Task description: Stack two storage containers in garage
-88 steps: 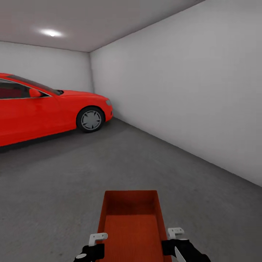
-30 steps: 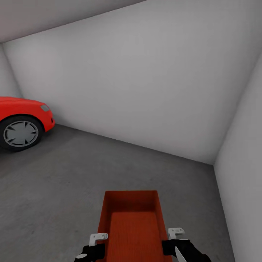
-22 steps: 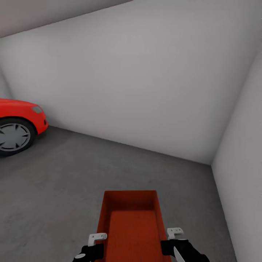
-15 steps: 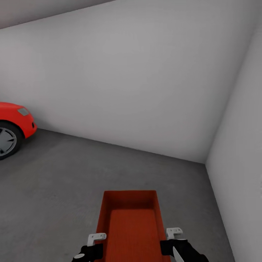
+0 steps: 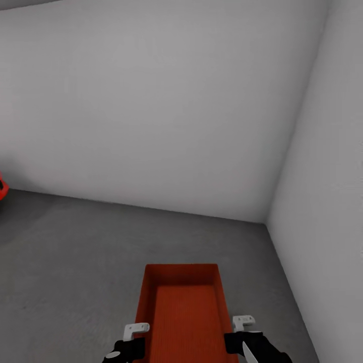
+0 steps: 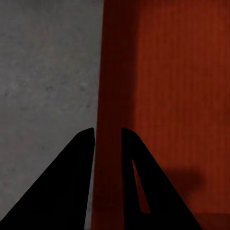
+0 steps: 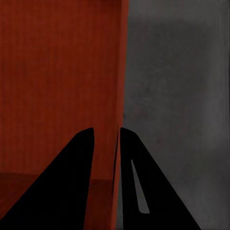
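Note:
One orange-red storage container [image 5: 184, 312] is held low in front of me over the garage's dark grey floor [image 5: 75, 262]. My left gripper [image 5: 133, 337] pinches its left side wall, and my right gripper [image 5: 243, 328] pinches its right side wall. In the left wrist view the left gripper [image 6: 108, 132] is shut with the container [image 6: 177, 86] wall between its black fingers. The right wrist view shows the same for the right gripper [image 7: 106, 130], clamped on the container [image 7: 57, 72] rim. The bin is empty, with a ribbed bottom.
Pale grey walls [image 5: 151, 111] meet in a corner ahead and to the right [image 5: 275, 201]. A sliver of a red car [image 5: 2, 187] shows at the left edge. Bare concrete floor [image 7: 177, 96] lies below the bin.
The whole view has swung to the right: the red car slid almost off the left edge and the wall corner came nearer. The container and both grippers keep their place in the view.

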Available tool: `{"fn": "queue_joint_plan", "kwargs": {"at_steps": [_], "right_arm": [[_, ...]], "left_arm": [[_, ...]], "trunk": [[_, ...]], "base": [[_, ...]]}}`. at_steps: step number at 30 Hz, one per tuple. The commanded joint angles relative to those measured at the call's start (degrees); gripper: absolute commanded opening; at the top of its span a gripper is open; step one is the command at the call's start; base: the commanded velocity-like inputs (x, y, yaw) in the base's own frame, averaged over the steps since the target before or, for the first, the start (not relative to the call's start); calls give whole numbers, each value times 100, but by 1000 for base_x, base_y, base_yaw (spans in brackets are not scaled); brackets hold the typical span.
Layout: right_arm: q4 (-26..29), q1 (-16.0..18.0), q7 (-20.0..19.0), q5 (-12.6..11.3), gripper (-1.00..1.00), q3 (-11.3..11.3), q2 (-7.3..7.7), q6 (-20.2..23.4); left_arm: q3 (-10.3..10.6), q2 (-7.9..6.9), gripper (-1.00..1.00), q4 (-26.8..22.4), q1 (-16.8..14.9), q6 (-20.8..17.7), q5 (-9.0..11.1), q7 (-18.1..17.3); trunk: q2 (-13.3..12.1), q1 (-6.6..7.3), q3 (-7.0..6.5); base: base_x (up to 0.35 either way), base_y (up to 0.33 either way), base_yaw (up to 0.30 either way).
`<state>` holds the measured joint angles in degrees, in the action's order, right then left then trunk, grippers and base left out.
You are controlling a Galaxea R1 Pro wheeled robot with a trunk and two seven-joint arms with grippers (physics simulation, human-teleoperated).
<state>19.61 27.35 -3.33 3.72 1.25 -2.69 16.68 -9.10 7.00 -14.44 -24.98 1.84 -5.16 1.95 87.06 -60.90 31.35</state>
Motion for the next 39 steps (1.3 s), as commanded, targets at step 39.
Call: {"fn": "queue_joint_plan", "kwargs": {"at_steps": [39], "right_arm": [[-1, 0, -117, -82, -100, -181, 14, 32]], "left_arm": [[23, -190, -100, -6, -7, 17, -38, -345]], "trunk": [[3, -3, 5]], "base": [[291, 151, -198]]}}
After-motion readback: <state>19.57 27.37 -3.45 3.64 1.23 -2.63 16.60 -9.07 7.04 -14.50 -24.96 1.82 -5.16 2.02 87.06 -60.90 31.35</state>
